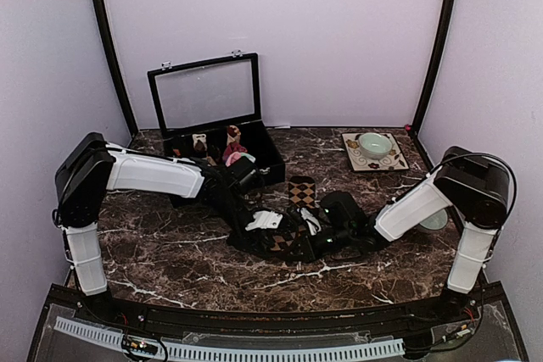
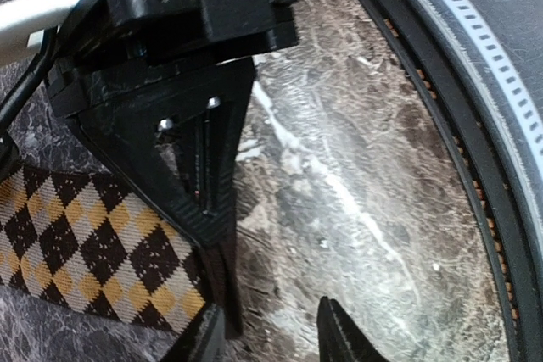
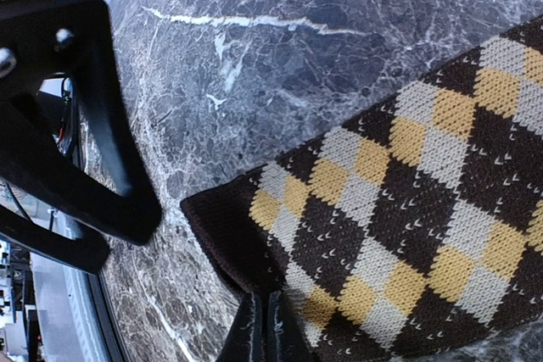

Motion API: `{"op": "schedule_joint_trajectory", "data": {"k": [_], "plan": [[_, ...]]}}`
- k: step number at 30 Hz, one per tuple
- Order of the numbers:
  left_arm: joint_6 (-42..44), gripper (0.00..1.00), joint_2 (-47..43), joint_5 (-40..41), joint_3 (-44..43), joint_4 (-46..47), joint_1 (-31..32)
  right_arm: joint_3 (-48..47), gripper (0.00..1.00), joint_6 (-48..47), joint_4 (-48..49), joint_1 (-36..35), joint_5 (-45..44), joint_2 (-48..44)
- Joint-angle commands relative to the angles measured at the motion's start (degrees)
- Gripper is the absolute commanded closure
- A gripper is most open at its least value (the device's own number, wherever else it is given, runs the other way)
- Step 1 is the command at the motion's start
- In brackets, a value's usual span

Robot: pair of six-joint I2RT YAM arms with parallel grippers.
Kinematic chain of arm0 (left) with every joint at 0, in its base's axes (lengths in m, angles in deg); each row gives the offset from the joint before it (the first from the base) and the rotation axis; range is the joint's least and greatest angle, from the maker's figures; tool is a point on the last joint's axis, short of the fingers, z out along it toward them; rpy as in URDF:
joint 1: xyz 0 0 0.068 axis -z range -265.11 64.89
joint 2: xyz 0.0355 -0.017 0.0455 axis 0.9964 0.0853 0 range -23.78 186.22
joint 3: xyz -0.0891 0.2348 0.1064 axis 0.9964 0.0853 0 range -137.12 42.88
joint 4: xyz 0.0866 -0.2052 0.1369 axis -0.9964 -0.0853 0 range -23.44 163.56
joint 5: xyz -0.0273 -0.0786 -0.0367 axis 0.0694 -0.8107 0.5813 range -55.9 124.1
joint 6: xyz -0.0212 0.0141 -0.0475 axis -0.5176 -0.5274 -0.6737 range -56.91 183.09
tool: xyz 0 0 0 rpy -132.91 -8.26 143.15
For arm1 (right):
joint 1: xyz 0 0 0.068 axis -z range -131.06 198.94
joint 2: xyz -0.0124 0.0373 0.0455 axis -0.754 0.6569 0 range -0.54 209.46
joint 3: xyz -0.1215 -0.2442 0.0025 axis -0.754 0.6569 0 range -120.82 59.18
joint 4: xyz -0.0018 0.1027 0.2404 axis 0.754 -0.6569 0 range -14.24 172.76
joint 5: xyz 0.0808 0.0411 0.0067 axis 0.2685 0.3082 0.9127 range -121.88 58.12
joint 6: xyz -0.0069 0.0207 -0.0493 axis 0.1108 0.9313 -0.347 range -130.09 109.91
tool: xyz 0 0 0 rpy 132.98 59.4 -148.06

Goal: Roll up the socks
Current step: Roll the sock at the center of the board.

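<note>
The right gripper (image 3: 265, 332) pinches the edge of the dark brown knit sock with tan diamonds (image 3: 407, 209). The left gripper (image 2: 273, 336) stands open, with the sock beside one finger.

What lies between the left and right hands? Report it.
Between left hand and right hand: the corner of the checked sock on the table, in the right wrist view.

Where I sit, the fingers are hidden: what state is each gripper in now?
Left gripper: open, jaws apart, gripping nothing.
Right gripper: shut on the edge of the brown diamond-check sock.
</note>
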Motion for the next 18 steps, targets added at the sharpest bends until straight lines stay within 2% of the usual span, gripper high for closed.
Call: {"op": "schedule_joint_trajectory", "data": {"k": [1,8,13,16,18], "plan": [[-1.2,0.61,1.5,2.3,-2.0,3.1,0.4,2.3,1.00,1.3,-3.4,0.8,1.4,2.5],[-0.2,0.63,4.1,3.4,-3.3,2.5,0.9,2.8,1.00,1.0,-3.2,1.6,2.5,2.5],[-1.0,0.80,6.2,3.6,-5.2,2.2,0.9,3.0,1.00,0.9,-2.9,1.8,3.1,2.6],[-1.3,0.94,7.4,3.3,-6.1,1.2,0.9,3.5,1.00,1.2,-2.2,1.8,3.1,2.5],[-1.5,0.97,8.3,3.3,-7.0,-0.5,0.9,3.7,0.99,1.4,-1.6,1.9,3.1,2.5]]}}
